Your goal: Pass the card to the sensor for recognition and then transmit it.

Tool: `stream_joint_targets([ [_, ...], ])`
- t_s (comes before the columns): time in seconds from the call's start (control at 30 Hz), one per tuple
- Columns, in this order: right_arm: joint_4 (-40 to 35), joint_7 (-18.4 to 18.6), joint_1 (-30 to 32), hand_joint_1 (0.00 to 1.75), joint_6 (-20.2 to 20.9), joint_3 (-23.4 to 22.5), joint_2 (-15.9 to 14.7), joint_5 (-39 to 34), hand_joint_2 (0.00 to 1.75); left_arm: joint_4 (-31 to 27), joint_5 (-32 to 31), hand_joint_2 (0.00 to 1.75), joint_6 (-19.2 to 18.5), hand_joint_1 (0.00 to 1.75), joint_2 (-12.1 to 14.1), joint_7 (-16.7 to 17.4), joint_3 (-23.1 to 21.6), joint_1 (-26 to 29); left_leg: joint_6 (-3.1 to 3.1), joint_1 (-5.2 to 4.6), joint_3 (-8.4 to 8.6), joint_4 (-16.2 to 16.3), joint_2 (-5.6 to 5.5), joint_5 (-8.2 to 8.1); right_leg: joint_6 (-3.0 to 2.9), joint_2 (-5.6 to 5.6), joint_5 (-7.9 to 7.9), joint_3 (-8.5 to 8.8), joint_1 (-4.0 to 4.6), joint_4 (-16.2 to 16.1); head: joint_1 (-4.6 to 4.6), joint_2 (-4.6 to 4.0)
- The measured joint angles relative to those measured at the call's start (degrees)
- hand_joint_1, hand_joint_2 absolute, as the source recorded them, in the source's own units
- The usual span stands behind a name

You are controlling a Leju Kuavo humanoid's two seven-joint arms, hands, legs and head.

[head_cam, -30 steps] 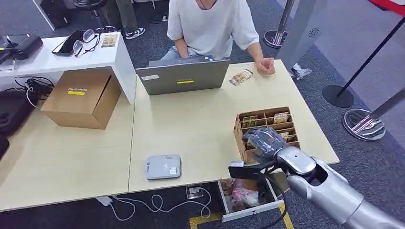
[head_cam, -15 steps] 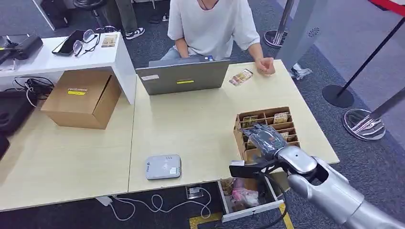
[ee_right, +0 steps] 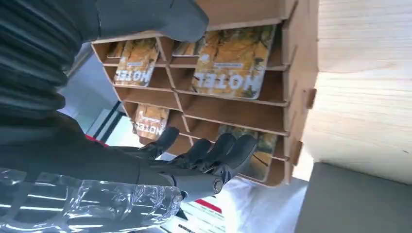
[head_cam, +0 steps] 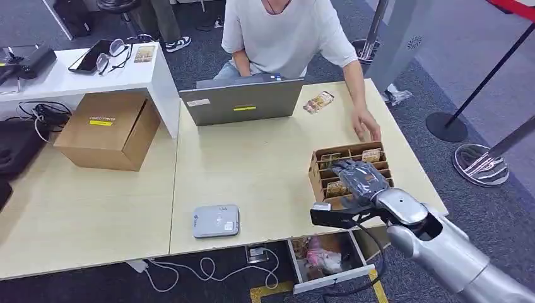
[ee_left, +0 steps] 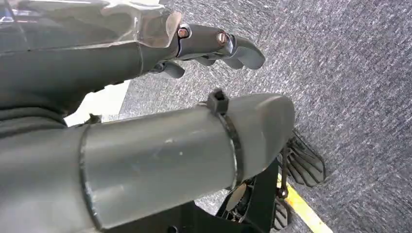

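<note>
1. The right hand (head_cam: 361, 178) hovers over the cardboard card rack (head_cam: 315, 169) at about 4 o'clock on the desk (head_cam: 252, 164); its fingers (ee_right: 228, 153) are apart, reaching into the slots, and grip nothing that can be seen.
2. Hotel cards stand in the rack's compartments; one card (ee_right: 228, 68) sits beside the thumb (ee_right: 160, 19), which lies against the rack's edge.
3. The grey sensor (head_cam: 216, 220) lies flat at 6 o'clock near the desk's front edge, well apart from the rack.
4. The left hand (ee_left: 145, 53) hangs over carpet, fingers loosely curled, holding nothing.
5. A person's hand (head_cam: 366, 128) rests on the desk at 2 o'clock, just beyond the rack, near a loose card (head_cam: 318, 101) and a laptop (head_cam: 243, 101).
</note>
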Motion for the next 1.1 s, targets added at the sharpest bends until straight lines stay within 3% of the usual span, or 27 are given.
stream_joint_targets([
  [0.5, 1.16, -0.09, 0.65, 0.66, -0.17, -1.38, -1.29, -0.39, 1.75, 0.0, -0.28, 0.0, 0.42, 0.0, 0.31, 0.11, 0.0, 0.09, 0.0, 0.0, 0.01, 0.0, 0.0, 0.0, 0.0, 0.01, 0.0, 0.0, 0.0, 0.0, 0.0, 0.0],
  [0.57, 1.14, -0.18, 0.75, 0.84, -0.2, -1.4, -1.57, -0.44, 1.75, 0.0, -0.3, 0.0, 0.44, 0.0, 0.33, 0.09, 0.0, 0.09, 0.0, 0.0, 0.0, 0.0, 0.0, 0.0, 0.0, 0.01, 0.0, 0.0, 0.0, 0.0, 0.02, 0.0],
  [0.63, 1.14, -0.17, 0.85, 0.91, -0.2, -1.4, -1.68, -0.46, 1.75, 0.02, -0.33, 0.0, 0.44, 0.0, 0.35, 0.09, 0.0, 0.09, 0.0, 0.0, 0.0, 0.0, 0.0, 0.0, 0.0, 0.01, 0.0, 0.0, 0.0, 0.0, 0.0, 0.0],
  [1.1, 1.14, -0.39, 0.9, 0.87, -0.28, -1.03, -1.66, -0.61, 1.75, 0.15, -0.48, 0.0, 0.59, 0.0, 0.42, 0.02, 0.0, 0.1, 0.0, 0.0, -0.01, 0.0, 0.0, 0.0, 0.0, 0.0, 0.0, 0.01, 0.0, 0.0, 0.0, 0.0],
])
